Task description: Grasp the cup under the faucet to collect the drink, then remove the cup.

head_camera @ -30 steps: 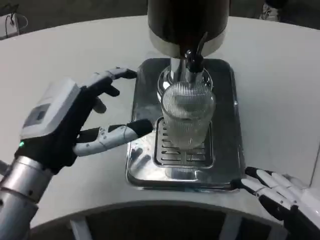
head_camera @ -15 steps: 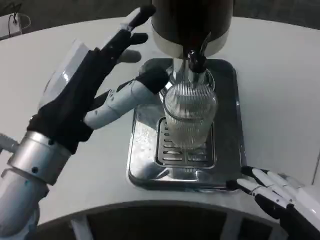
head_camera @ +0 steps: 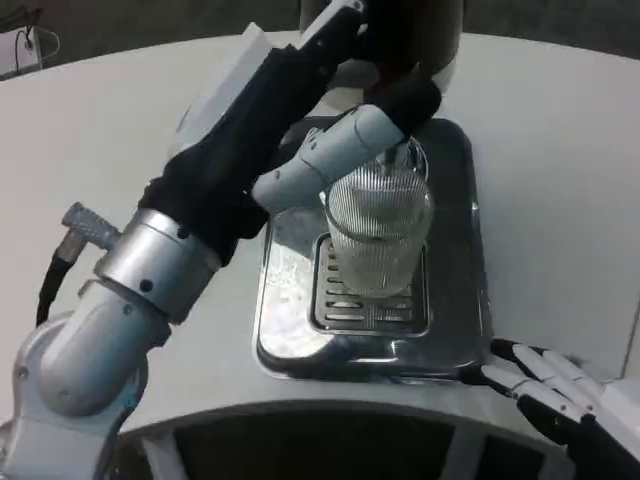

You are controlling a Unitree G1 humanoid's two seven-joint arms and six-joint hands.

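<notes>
The left hand [head_camera: 300, 110] is stretched forward over the tray [head_camera: 450, 330], up at the dispenser [head_camera: 400, 40]. Its thumb lies across the top of the cup [head_camera: 378, 235], right at the faucet, and the other fingers reach up against the dispenser body. Whether it grips anything there I cannot tell; it does not hold the cup. The silver forearm slants in from the lower left, steeply raised.

The ribbed glass cup stands upright on the slotted grille of the steel tray, directly under the faucet.

The right hand [head_camera: 565, 395] rests low at the near right, fingers spread loosely and holding nothing, its tips just beside the tray's front corner.

All of it sits on a white round table [head_camera: 560, 180], with dark floor beyond its far edge.
</notes>
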